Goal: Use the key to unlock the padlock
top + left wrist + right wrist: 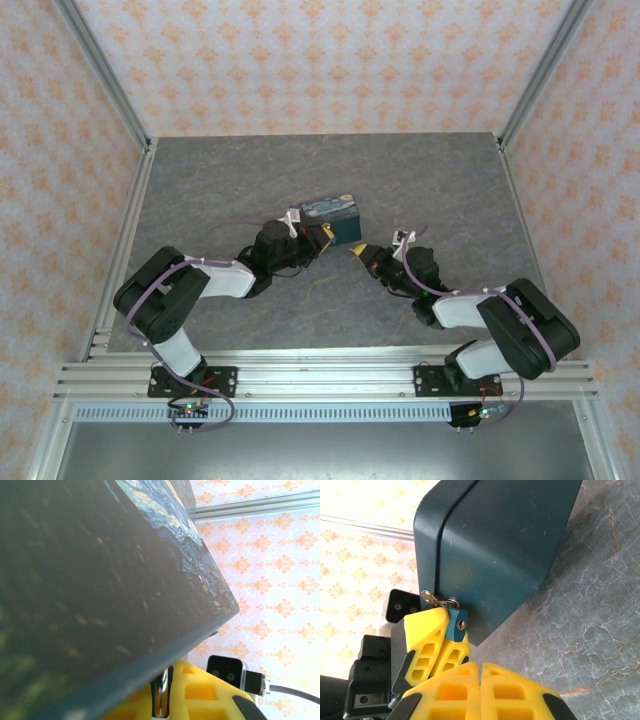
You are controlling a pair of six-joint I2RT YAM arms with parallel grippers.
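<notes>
The padlock (456,625) is a small blue block with a round brass keyhole (461,625) in the face turned toward the right wrist camera. It sits at the tips of the left gripper (321,238), whose yellow fingers (427,632) are closed nearly all the way and pinch it from both sides. Just above those fingertips, small silver metal parts (432,599) join the padlock to the lower corner of the dark blue box (505,545). They are too small to tell shackle from ring. The right gripper (480,680) lies just below the padlock, apart from it. Its two yellow fingers are pressed flat together along one seam, and nothing can be seen held between them. The box lid carries a printed swirling night-sky painting, which appears in the top view and, blurred by closeness, in the left wrist view. No lettering on it can be read. In the left wrist view the box wall covers most of the padlock, leaving a bright metal sliver between the fingers. The box's far end is cut off above the fingers, over the grey veined table (600,620).
</notes>
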